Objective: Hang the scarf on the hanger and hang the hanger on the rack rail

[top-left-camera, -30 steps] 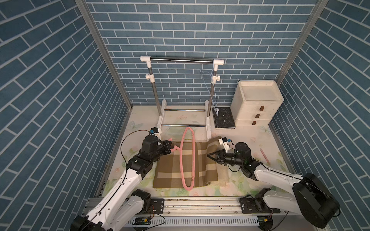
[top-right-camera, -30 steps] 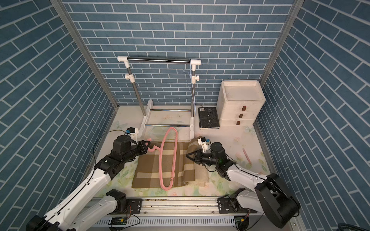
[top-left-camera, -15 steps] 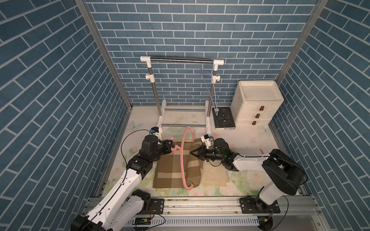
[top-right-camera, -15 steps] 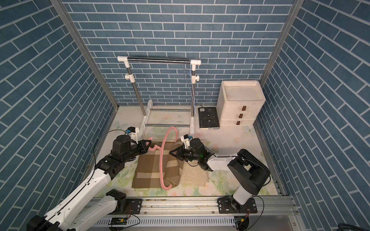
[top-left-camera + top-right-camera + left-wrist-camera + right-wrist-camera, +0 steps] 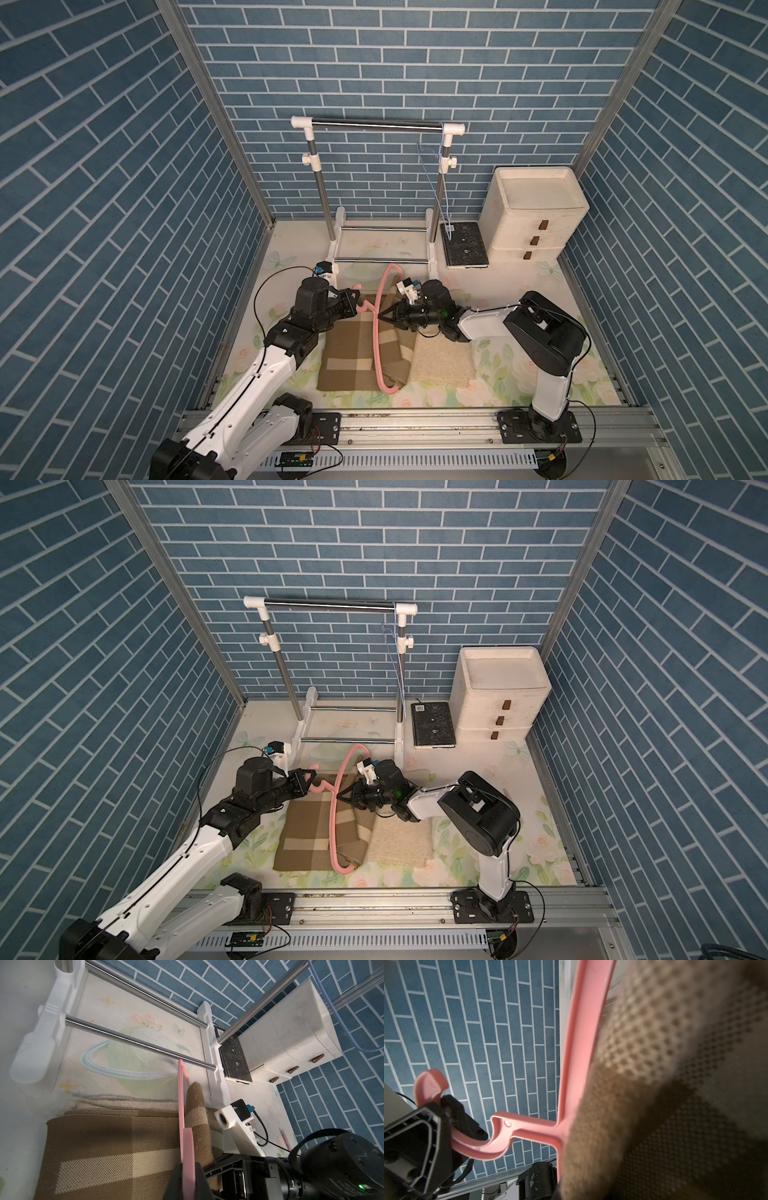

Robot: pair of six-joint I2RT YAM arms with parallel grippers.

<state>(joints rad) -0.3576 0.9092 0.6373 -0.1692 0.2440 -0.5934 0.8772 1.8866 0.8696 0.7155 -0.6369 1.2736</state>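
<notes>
A pink hanger (image 5: 376, 332) stands on edge across the brown plaid scarf (image 5: 349, 357), seen in both top views (image 5: 332, 820). My left gripper (image 5: 355, 301) is shut on the hanger's hook, and the left wrist view shows the pink bar (image 5: 181, 1105) pinched between its fingers (image 5: 199, 1180). My right gripper (image 5: 381, 318) sits right against the hanger's bar, shut on a raised fold of the scarf (image 5: 195, 1109) pulled over from the right. In the right wrist view, scarf cloth (image 5: 675, 1064) fills the frame beside the hanger (image 5: 581, 1022) and hides the jaws.
A beige cloth (image 5: 440, 361) lies flat right of the scarf. Behind stands a clothes rack (image 5: 374, 124) with a thin blue hanger (image 5: 436, 187) at its right end. A black plate (image 5: 465, 245) and a white drawer unit (image 5: 536, 216) stand back right.
My right gripper moved left toward the hanger, dragging the scarf's right edge with it and folding it over. More of the beige cloth came into view. The left arm stayed still.
</notes>
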